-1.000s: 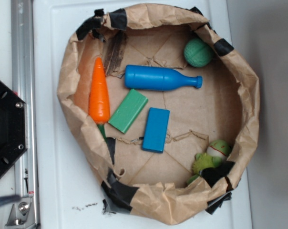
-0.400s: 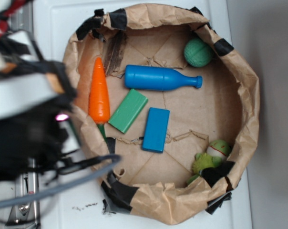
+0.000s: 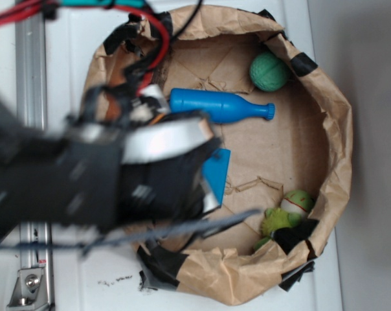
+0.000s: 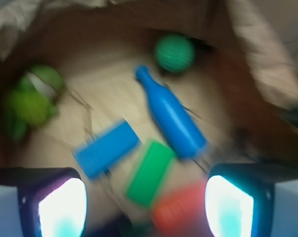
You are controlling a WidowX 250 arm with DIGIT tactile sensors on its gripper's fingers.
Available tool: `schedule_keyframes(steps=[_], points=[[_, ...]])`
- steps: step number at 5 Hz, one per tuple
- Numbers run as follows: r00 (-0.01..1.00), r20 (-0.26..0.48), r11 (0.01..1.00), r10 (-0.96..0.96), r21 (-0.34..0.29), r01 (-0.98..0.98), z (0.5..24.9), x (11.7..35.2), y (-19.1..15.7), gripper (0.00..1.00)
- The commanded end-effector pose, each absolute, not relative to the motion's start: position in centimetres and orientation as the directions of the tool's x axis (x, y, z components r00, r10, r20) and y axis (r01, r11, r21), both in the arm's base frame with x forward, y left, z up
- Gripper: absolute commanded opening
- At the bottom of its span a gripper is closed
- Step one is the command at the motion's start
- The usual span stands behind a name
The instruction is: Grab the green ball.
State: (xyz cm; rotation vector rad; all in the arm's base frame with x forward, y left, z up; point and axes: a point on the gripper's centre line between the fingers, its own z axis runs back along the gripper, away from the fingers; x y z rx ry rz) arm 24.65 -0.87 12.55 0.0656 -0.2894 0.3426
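The green ball (image 3: pixel 268 71) is a small ridged teal ball lying at the far right of the paper-lined bowl, close to the wall. In the blurred wrist view the green ball (image 4: pixel 174 53) shows at top centre, far ahead of my gripper (image 4: pixel 145 202). The gripper is open. Its two fingers (image 4: pixel 60 207) stand wide apart at the bottom corners with nothing held between them. In the exterior view my arm (image 3: pixel 137 175) hangs over the left half of the bowl, well apart from the ball.
A blue bottle (image 3: pixel 221 107) lies between the arm and the ball. A blue block (image 4: pixel 107 148), a flat green block (image 4: pixel 150 172) and an orange carrot (image 4: pixel 181 210) lie under the gripper. A lime plush frog (image 3: pixel 289 210) sits at the crumpled paper wall (image 3: pixel 331 129).
My arm has swept in from the left edge and moved right over the bowl, now covering the carrot and green block. The objects have not moved.
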Motion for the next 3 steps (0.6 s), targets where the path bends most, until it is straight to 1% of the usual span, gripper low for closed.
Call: schedule_keyframes(steps=[1, 2, 3], points=[[0.841, 0.413, 0.933, 0.350, -0.069, -0.354, 11.4, 29.7, 1.7, 1.00], [0.834, 0.424, 0.928, 0.353, -0.045, -0.370, 10.2, 31.3, 2.9, 1.00], [0.823, 0.432, 0.924, 0.369, -0.074, -0.375, 8.4, 32.5, 4.8, 1.00]])
